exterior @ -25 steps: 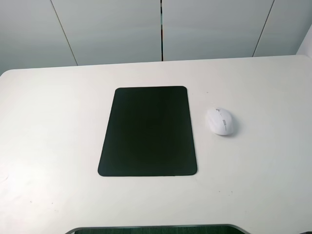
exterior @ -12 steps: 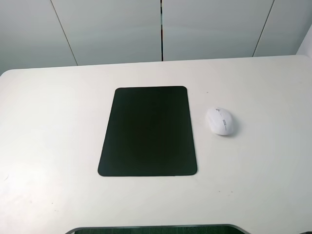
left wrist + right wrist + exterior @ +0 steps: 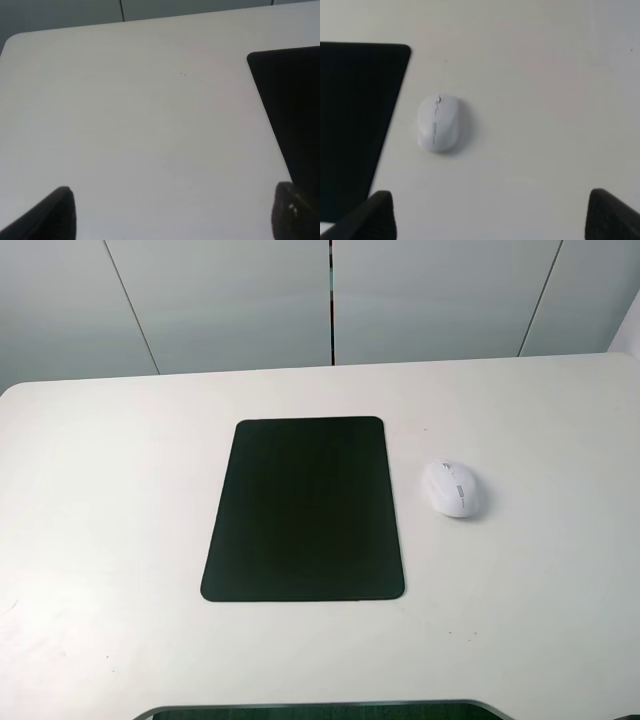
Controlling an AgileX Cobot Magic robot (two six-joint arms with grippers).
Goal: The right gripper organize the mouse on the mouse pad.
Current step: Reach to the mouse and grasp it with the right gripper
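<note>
White plastic mouse, probably light and slippery, sits just right of mouse pad on counter; best pinched across its flanks. Jaws of right gripper and left gripper spread wide, empty.

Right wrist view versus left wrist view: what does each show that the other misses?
Only the right wrist view shows the mouse, lying on the table beside the mouse pad, and the open right gripper. Only the left wrist view shows the open left gripper and the table's rounded corner. Both show part of the mouse pad and the white table.
</note>
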